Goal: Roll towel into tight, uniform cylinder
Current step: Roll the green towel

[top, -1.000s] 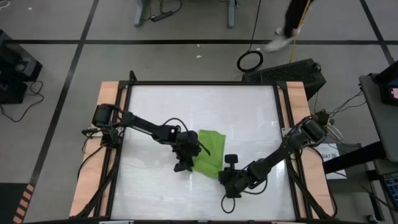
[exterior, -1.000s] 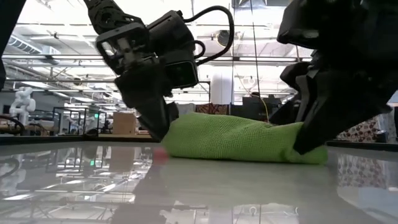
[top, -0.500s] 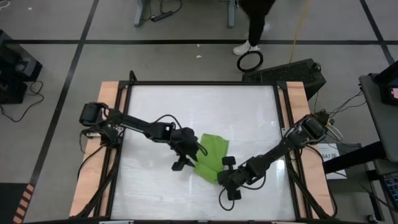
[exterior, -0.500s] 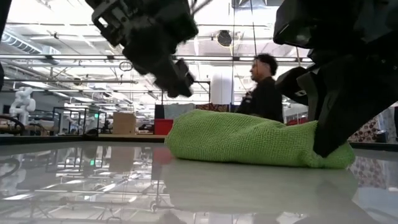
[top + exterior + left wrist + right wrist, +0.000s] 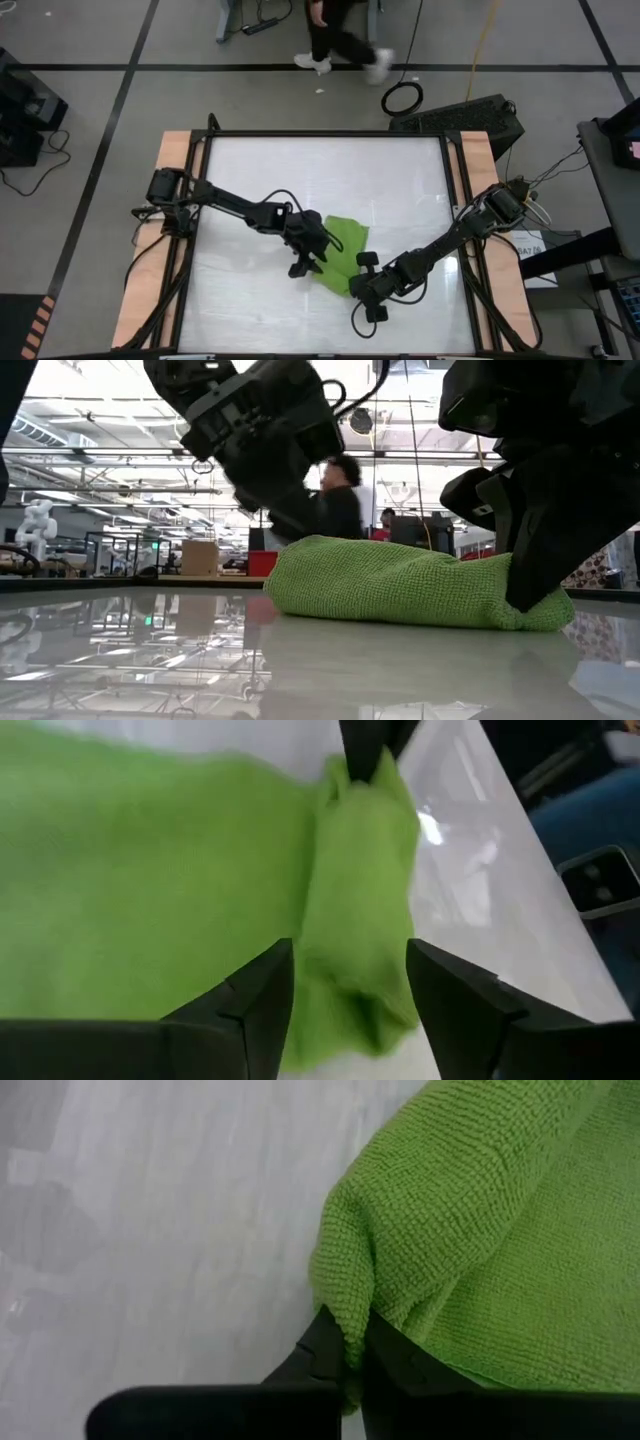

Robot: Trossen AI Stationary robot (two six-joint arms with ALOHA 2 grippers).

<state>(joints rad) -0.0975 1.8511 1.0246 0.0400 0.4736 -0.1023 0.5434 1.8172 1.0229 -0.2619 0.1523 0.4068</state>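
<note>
While the right gripper (image 5: 345, 1365) pinches shut on one end of the soft lime-green cloth towel (image 5: 338, 255), the left gripper (image 5: 345, 995) hovers spread apart over its rolled edge, apparently just clear of it. Bare glossy white tabletop (image 5: 300, 180) lies open on every side of the towel.
</note>
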